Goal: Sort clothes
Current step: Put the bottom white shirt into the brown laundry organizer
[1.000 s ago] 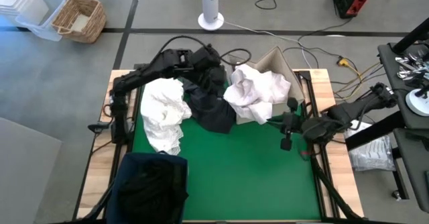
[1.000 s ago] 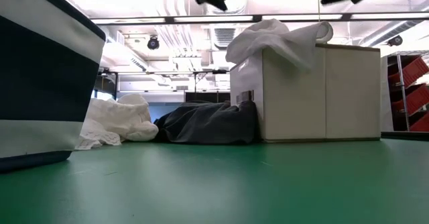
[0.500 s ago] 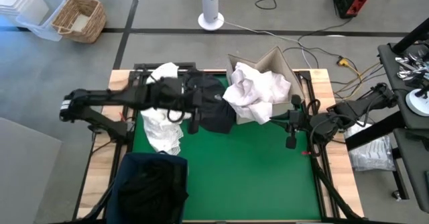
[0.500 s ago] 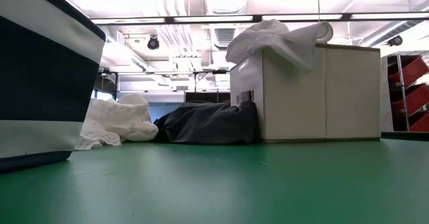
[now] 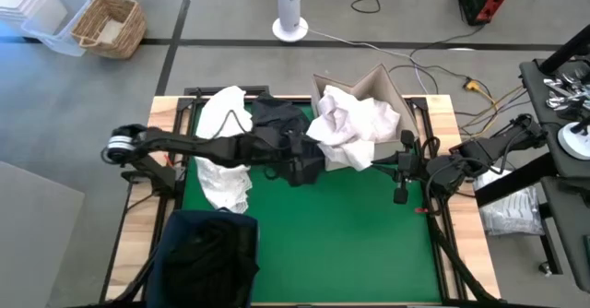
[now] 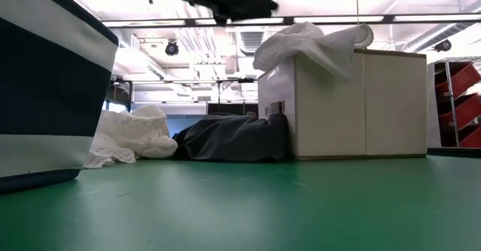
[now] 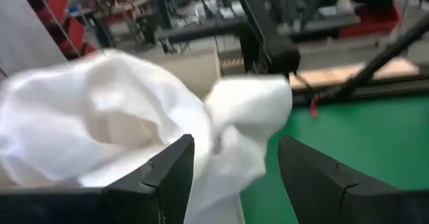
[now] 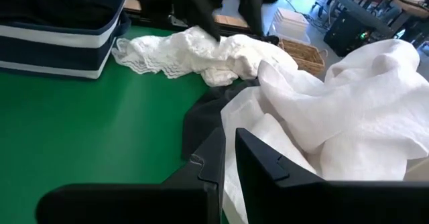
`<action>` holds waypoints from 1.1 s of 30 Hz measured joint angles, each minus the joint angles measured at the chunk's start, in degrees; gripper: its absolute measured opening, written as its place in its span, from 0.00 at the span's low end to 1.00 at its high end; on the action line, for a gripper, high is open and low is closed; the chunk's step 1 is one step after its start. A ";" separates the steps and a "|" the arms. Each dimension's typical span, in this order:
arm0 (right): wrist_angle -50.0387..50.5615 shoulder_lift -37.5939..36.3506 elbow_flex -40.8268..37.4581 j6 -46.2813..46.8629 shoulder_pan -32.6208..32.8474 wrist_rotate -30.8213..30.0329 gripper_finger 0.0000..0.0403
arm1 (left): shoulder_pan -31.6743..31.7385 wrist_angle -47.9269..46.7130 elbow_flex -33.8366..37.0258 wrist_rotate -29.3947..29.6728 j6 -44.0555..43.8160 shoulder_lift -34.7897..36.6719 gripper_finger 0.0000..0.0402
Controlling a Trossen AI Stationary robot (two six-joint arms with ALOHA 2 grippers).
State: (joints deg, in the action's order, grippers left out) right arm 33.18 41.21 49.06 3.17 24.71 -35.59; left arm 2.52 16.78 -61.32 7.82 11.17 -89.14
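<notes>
On the green tabletop (image 5: 341,234), sorting stands partly done. Toward the far side, white garments (image 5: 355,128) heaped in and spilling over the beige cardboard box (image 5: 387,85); counted as sorted, by judgement. At the near left corner, navy fabric bin (image 5: 207,257) with dark contents showing from above; likely the darks already placed, though individual pieces cannot be told apart.

Still loose on the tabletop: a white lacy garment (image 5: 224,156) at far left, and a black garment (image 5: 281,137) bunched between it and the box, touching the box wall in the low view. Both await sorting. No navy logo piece or dark green piece identifiable.

Left claw (image 5: 300,156) reaching across above the black garment, just beside the overhanging white cloth at the box. Fingers (image 7: 171,177) apart in its wrist view, nothing between them; white cloth directly ahead. Step in hand, by judgement: an approach to a garment at the box edge or the dark pile below; which one cannot be told.

Right claw (image 5: 396,193) parked at the right edge of the tabletop, near the box, fingers together and empty.

Remaining: at least two loose garments to place. Risk noted: white cloth draped over the box rim could be dragged out by a pull on the dark garment beneath.
</notes>
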 joint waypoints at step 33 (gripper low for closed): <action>11.08 -4.02 0.04 25.69 0.00 0.09 0.07 | 0.42 -21.39 -14.65 8.64 1.78 -2.83 0.55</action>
State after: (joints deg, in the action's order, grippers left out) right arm 44.26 37.20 49.10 28.86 24.71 -35.51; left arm 2.95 -4.61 -75.97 16.47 12.94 -91.97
